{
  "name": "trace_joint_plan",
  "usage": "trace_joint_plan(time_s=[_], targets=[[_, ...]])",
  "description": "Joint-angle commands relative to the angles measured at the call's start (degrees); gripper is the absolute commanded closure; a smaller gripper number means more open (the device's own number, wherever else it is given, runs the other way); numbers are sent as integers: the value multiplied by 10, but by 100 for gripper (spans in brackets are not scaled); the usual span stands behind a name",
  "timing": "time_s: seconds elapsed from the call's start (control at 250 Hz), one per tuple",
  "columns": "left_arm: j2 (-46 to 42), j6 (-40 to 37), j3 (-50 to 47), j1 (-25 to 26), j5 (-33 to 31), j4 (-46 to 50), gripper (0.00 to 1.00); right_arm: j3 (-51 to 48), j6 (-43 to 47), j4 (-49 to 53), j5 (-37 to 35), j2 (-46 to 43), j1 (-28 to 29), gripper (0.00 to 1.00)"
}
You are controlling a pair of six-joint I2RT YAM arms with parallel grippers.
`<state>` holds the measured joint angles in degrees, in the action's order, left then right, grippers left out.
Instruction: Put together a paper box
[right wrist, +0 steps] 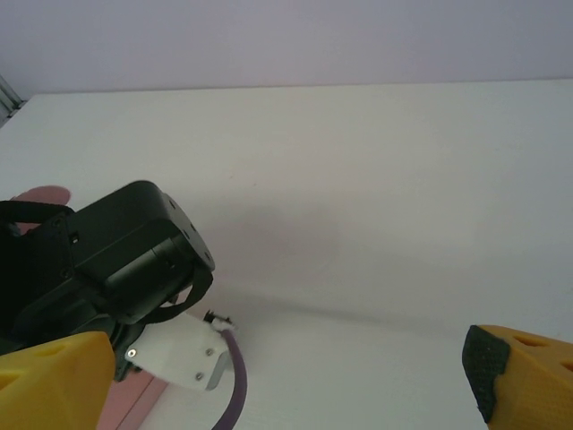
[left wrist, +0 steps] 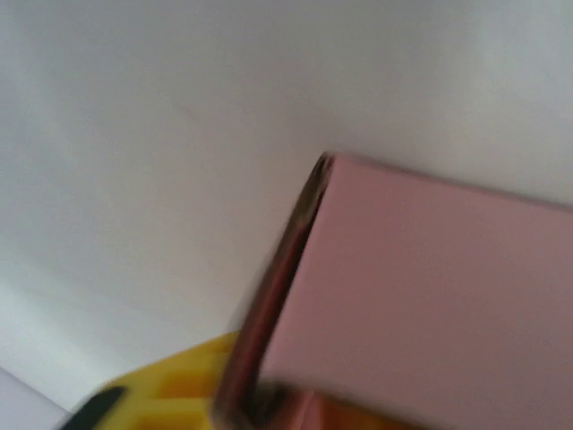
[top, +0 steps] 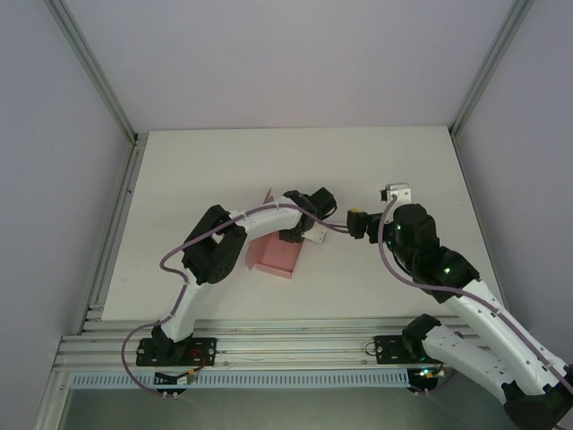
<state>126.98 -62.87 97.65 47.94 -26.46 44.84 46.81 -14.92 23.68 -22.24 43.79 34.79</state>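
One paper box [top: 273, 255] lies on the surface [top: 206, 170], the left tool [top: 290, 236] over it and the right tool [top: 358, 221] apart to its right.
Left wrist: the box edge is near a yellow finger [left wrist: 170, 394]; the opening cannot be determined.
Right wrist: the right tool is spread wide and holds nothing.

paper box [top: 273, 258]: part hidden under left arm [top: 260, 218] | left wrist view: blurred, cropped

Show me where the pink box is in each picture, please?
Top external: the paper box lies mid-table, partly under the left arm.
Left wrist: the paper box fills the lower right, very close and blurry.
Right wrist: the paper box is a pink sliver at the bottom left, below the left arm's black wrist.
Shared landmark: the white table beneath it.
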Motion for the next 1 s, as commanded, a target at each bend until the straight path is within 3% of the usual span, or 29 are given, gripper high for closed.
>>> trace_joint_plan(time_s=[0.0,0.423,0.571,0.587,0.619,0.631,0.703,0.811,0.855,0.938,0.994], targets=[[1,24,7,4,6,-54,62,-5,-16,-3,15,1,-10,0],[-127,40,13,3,38,-68,43,13,-14,18,69,16,-48,0],[-198,84,-9,-1,70,-91,36,13,-1,15,100,26,-70,0],[-208,94,-11,-3,74,-95,33,14,1,15,110,29,-75,0],[-228,117,-16,-5,84,-108,4,18,8,14,134,39,-85,0],[-236,125,-18,-5,85,-115,1,19,11,14,144,44,-87,0],[-289,216,-56,-14,67,-213,0,28,44,12,196,83,-97,0],[-374,425,-117,-43,-40,-337,0,53,105,14,283,174,-98,0],[-407,538,-128,-71,-61,-314,0,72,124,13,315,219,-97,0],[-463,738,-148,-161,6,-199,0,124,170,20,370,312,-96,0],[-500,827,-196,-220,34,-172,0,170,188,35,395,377,-96,4]])
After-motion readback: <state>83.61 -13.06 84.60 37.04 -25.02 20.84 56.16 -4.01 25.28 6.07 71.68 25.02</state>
